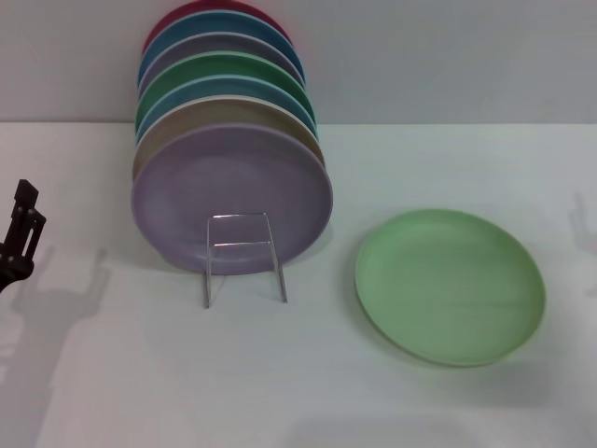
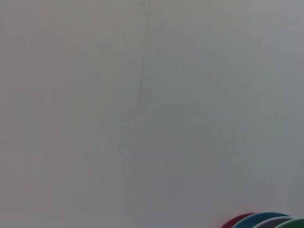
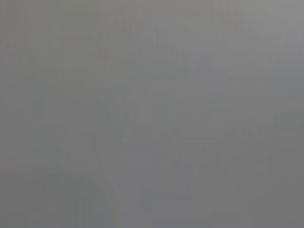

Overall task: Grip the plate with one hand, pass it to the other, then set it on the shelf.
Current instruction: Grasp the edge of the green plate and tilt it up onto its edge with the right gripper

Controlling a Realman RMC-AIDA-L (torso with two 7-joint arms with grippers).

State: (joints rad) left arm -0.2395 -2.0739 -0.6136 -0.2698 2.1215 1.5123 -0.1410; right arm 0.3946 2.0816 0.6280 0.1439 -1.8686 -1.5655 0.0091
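Note:
The plate [image 1: 450,285], light pastel green, lies flat on the white table at the right in the head view, with nothing touching it. The shelf [image 1: 244,257], a thin silver wire rack, stands left of it with several coloured plates upright in it, a lavender plate [image 1: 231,201] at the front. My left gripper [image 1: 20,233] shows only as a dark part at the far left edge, well away from the rack and the plate. My right gripper is out of view. The right wrist view is plain grey.
A grey wall rises behind the table. The tops of the racked plates [image 2: 266,221] peek into a corner of the left wrist view, which otherwise shows wall. White tabletop [image 1: 308,373] stretches in front of the rack and plate.

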